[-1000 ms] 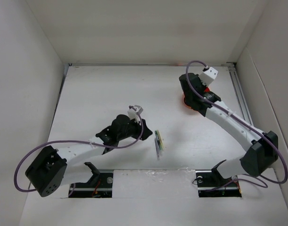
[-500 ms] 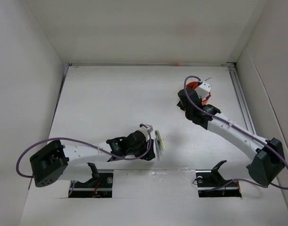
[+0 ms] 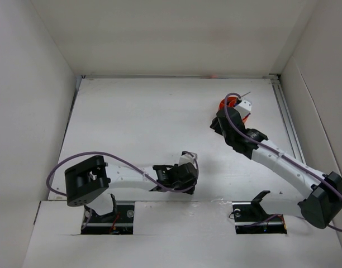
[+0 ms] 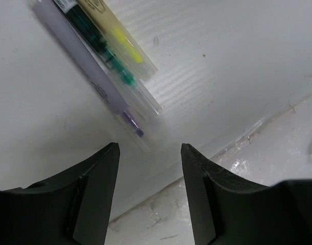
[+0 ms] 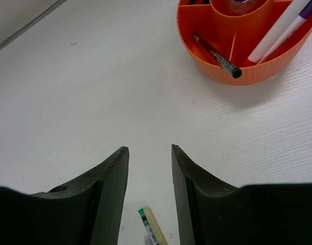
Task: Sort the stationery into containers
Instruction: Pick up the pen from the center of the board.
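Three pens lie side by side on the white table in the left wrist view: a lavender one (image 4: 89, 71), a clear green one (image 4: 107, 53) and a yellow highlighter (image 4: 126, 46). My left gripper (image 4: 150, 145) is open and empty just short of their tips; in the top view it (image 3: 189, 174) covers them. The orange holder (image 5: 217, 66) holds a dark pen (image 5: 217, 55) and white markers (image 5: 278, 28). My right gripper (image 5: 150, 148) is open and empty, apart from the holder (image 3: 228, 104). A pen end (image 5: 152, 229) shows between its jaws.
A taped seam and raised near ledge (image 4: 258, 153) run just beyond the pens. The box walls close in at the back and both sides (image 3: 48, 111). A rail (image 3: 287, 123) runs along the table's right edge.
My left arm swung right and toward the near edge, and its gripper now covers the pens. My right gripper drew back a little from over the holder.
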`<state>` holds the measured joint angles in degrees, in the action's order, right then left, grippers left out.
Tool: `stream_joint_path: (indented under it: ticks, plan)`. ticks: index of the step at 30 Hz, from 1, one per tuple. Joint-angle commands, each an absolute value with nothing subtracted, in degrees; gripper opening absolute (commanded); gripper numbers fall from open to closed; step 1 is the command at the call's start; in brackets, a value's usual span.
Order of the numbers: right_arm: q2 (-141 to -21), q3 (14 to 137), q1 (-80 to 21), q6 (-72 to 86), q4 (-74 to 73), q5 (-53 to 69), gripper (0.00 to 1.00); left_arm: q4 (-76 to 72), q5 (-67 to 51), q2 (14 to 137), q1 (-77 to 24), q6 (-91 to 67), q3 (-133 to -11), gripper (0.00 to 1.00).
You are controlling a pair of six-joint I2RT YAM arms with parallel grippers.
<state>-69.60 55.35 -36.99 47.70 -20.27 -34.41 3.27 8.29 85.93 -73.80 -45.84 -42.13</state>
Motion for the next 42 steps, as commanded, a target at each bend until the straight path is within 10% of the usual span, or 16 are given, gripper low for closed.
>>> stream_joint_path:
  ticks: [1,33,39,42]
  plan:
    - [-67.4,55.4,-37.3,46.8,-17.2,-33.6,0.45,7.1,13.8,88.1,-73.8,-47.5,-45.7,0.49]
    - [-66.2,51.8,-29.1,48.4,-15.6,-26.6,0.62,17.1,22.7,87.4,-75.1,-50.6,-43.9,0.0]
    - [-67.9,40.7,-23.7,58.3,-11.3,-24.0,0.32,14.3,24.4,81.6,-75.1,-49.4,-43.9,0.0]
    - [-66.6,35.2,-20.7,62.3,-9.1,-22.9,0.32,13.6,25.7,78.9,-75.1,-47.9,-43.9,0.0]
